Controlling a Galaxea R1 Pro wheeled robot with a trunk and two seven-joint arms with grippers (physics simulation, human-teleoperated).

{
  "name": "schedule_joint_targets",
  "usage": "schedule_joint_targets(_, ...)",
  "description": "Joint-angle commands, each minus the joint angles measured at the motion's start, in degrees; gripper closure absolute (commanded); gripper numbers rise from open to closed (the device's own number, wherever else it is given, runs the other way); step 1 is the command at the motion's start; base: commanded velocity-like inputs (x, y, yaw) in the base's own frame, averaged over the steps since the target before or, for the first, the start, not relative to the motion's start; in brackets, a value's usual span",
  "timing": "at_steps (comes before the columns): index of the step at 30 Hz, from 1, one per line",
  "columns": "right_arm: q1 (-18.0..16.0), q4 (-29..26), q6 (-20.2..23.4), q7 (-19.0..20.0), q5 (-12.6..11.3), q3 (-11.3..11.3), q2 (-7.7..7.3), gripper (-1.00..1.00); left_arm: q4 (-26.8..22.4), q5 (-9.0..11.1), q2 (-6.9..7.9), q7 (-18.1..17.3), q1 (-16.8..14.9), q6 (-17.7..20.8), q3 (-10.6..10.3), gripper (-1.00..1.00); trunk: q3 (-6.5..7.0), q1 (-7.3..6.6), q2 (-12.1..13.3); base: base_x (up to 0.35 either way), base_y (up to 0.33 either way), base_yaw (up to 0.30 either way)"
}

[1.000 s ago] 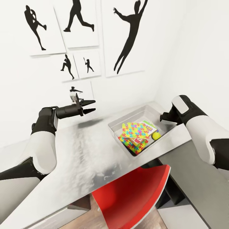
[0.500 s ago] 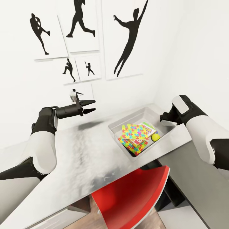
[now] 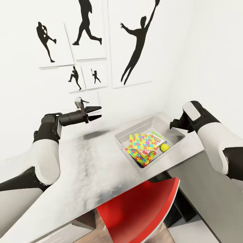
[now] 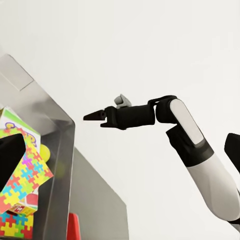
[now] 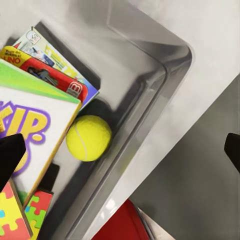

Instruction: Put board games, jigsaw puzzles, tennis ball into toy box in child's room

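White walls with black sports pictures stand behind the bench (image 3: 84,162), where the toy box (image 3: 125,135) at its far right corner holds the jigsaw puzzles (image 3: 143,141), board games (image 5: 42,125) and tennis ball (image 3: 164,147), so both grippers, left gripper (image 3: 96,113) and right gripper (image 3: 171,125), hang free with jaws apart, holding nothing.

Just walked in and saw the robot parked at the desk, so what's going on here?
The toys lie in the toy box on the table: one jigsaw puzzle on top of the board games, the other beneath them, with the tennis ball beside them. Neither gripper holds anything. The left gripper hangs open above the table, away from the box, and the right gripper sits at the box's far end, fingers spread in its wrist view.
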Motion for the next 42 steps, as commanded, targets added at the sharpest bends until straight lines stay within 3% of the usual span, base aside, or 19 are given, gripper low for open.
schedule_joint_targets(1,-0.06,-0.07,0.2,-0.41,-0.61,0.43,-0.07,-1.0,-0.04,-0.61,-0.08,-0.44,-0.08,0.6,0.28,-1.0,-0.01,0.04,-0.11,0.0,0.0,0.0)
schedule_joint_targets(42,0.02,-0.04,0.2,-0.33,-0.7,0.43,-0.08,-1.0,-0.04,-0.61,0.09,-0.44,-0.08,0.54,0.51,-1.0,3.86,0.04,-0.11,-0.051,0.0,0.0)
